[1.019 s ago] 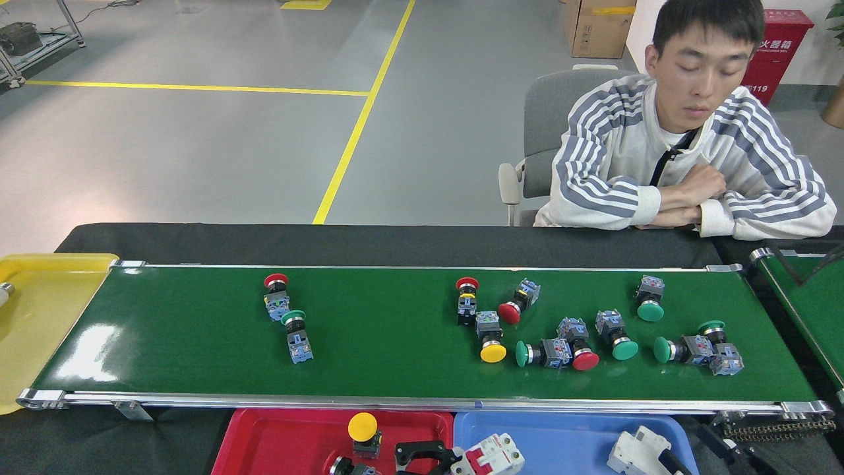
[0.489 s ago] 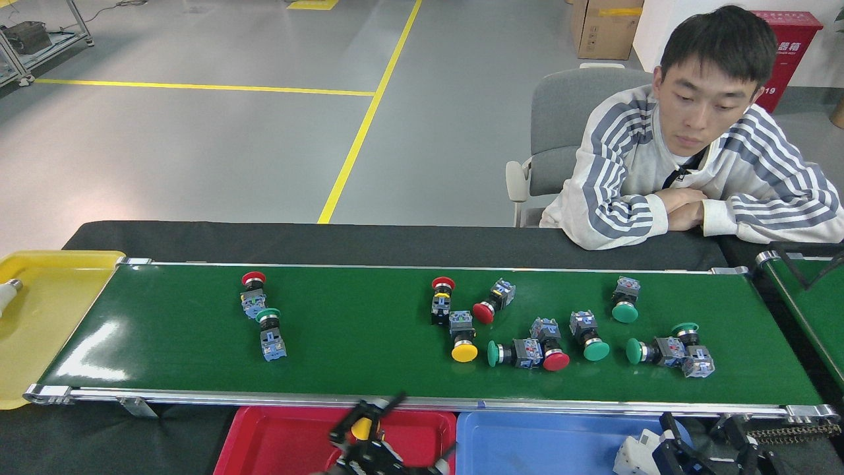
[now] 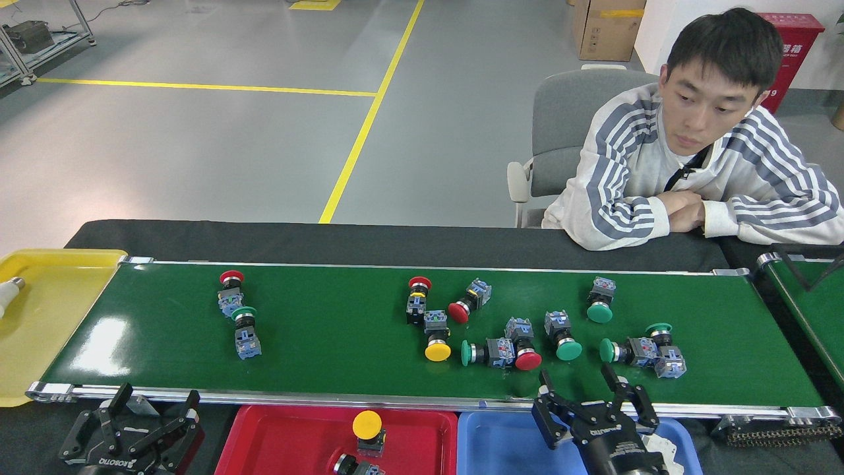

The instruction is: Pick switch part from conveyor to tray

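Observation:
The conveyor (image 3: 343,330) runs across the view and carries several switch parts. A red-capped one (image 3: 230,290) and a green-capped one (image 3: 245,326) lie at the left. A cluster sits right of centre, among them a yellow-capped part (image 3: 436,340), a red-capped part (image 3: 524,351) and a green-capped part (image 3: 564,340). My right gripper (image 3: 577,377) stands open and empty over the near rail, just in front of that cluster. At the bottom left, off the belt, my left gripper (image 3: 156,401) is open and empty. The red tray (image 3: 283,435) holds a yellow-capped switch (image 3: 367,429).
A blue tray (image 3: 501,442) sits right of the red one, partly behind my right arm. At the belt's left end is a yellow tray (image 3: 46,310) with a bulb (image 3: 6,293). A person (image 3: 692,178) leans on the far table edge. A second green belt (image 3: 811,297) shows at right.
All switch parts have drifted left on the belt. My right gripper has moved sideways to the near rail. My left gripper has moved from over the red tray to the bottom left.

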{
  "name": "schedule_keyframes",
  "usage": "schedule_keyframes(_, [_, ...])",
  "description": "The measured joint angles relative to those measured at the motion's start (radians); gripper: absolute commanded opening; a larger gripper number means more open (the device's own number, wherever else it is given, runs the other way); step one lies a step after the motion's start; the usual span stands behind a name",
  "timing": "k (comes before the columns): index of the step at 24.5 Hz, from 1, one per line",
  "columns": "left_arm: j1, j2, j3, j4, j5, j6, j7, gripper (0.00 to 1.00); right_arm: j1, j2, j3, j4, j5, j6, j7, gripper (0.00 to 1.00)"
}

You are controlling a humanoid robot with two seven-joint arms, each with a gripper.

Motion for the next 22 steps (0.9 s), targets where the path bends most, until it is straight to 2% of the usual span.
schedule_keyframes(4, [-0.05, 0.0, -0.003, 0.04, 0.0, 0.002, -0.009, 1.0, -0.083, 0.0, 0.091, 0.079, 0.004, 0.08, 0.013, 0.98])
schedule_keyframes(9, [-0.142, 0.0, -0.003, 0.139, 0.0, 0.001, -0.088, 1.0, -0.161, 0.004, 0.202, 0.172, 0.004, 0.135, 0.026, 0.98])
schedule_keyframes(12, [-0.199, 0.0, -0.003, 0.2, 0.0, 0.0, -0.118, 1.0, -0.201, 0.037, 0.222, 0.231, 0.004, 0.141, 0.032, 0.98])
schedule_keyframes(15, [-0.237, 0.0, -0.003, 0.245, -0.001, -0.005, -0.13, 1.0, -0.289, 0.081, 0.227, 0.351, 0.009, 0.145, 0.033, 0.97])
schedule_keyframes(16, [-0.251, 0.0, -0.003, 0.261, -0.006, -0.006, -0.133, 1.0, -0.318, 0.088, 0.232, 0.388, 0.009, 0.152, 0.033, 0.92])
schedule_keyframes(17, [-0.266, 0.0, -0.005, 0.278, -0.011, 0.002, -0.134, 1.0, -0.344, 0.09, 0.239, 0.417, 0.009, 0.162, 0.033, 0.81])
schedule_keyframes(19, [-0.305, 0.003, -0.016, 0.325, -0.019, 0.024, -0.135, 1.0, -0.392, 0.09, 0.274, 0.472, 0.009, 0.189, 0.033, 0.54])
schedule_keyframes(21, [-0.348, 0.021, -0.038, 0.38, -0.02, 0.058, -0.136, 1.0, -0.432, 0.09, 0.315, 0.519, 0.008, 0.203, 0.034, 0.21])
schedule_keyframes(22, [-0.366, 0.037, -0.05, 0.409, -0.02, 0.078, -0.137, 1.0, -0.445, 0.09, 0.327, 0.539, 0.007, 0.205, 0.034, 0.1])
